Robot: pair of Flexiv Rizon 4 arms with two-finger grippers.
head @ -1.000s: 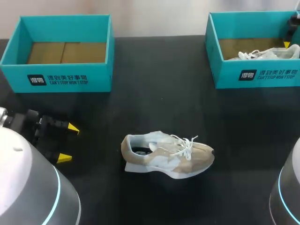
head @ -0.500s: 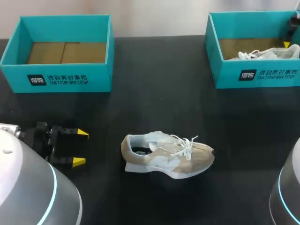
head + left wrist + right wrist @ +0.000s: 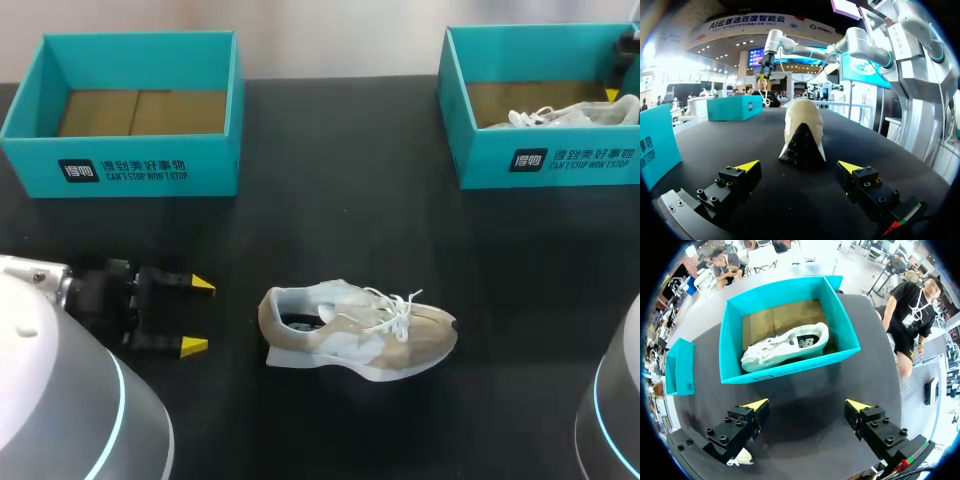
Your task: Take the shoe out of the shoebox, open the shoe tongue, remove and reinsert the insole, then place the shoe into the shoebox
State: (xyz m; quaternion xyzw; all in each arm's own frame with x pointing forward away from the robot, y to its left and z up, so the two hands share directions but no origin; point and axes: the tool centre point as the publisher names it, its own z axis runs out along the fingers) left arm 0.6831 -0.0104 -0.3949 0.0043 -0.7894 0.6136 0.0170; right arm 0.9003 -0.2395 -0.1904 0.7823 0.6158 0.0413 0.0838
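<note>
Head view: the left gripper (image 3: 198, 316) has slid along the bench (image 3: 330, 225) toward 3 o'clock over the last second. It's now near the heel of the shoe (image 3: 360, 330) but not touching, fingers spread wide with nothing between them. The shoe hasn't moved: mid-bench, heel at 9 o'clock, toe at 3. It's already out of the box, so this is probably an approach to steady the heel for the tongue and insole steps. The left shoebox (image 3: 140, 170) at 11 o'clock is empty — stiff teal card walls, brown card floor. The upper looks like soft tan suede-like panels over pale fabric, with loose white laces. Left wrist view: the left gripper (image 3: 799, 166) is spread, the rounded heel of the shoe (image 3: 802, 120) straight ahead with a dark sole wedge under it. Right wrist view: the right gripper (image 3: 807, 404) is spread and empty, the right shoebox (image 3: 790, 371) ahead with a white shoe (image 3: 785, 347) inside.
</note>
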